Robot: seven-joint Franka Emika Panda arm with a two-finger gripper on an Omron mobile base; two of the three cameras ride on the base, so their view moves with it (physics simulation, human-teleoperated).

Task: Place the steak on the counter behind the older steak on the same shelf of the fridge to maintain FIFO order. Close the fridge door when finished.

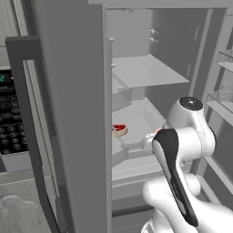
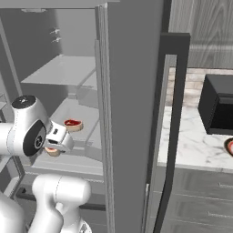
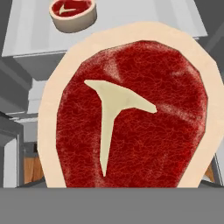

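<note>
Pincer (image 2: 53, 148) grips the steak (image 3: 127, 113) at the open fridge (image 1: 73, 113), older steak (image 3: 72, 14) on the shelf (image 3: 131, 30) beyond.

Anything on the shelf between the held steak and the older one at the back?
Nothing: in the hand view, bare pale grey shelf separates the big raw red steak from the small tan-rimmed older steak.

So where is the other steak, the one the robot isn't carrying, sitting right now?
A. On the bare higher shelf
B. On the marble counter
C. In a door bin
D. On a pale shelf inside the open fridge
D: the older steak lies on the shelf inside the fridge, beyond the steak held close to the hand camera.
</note>
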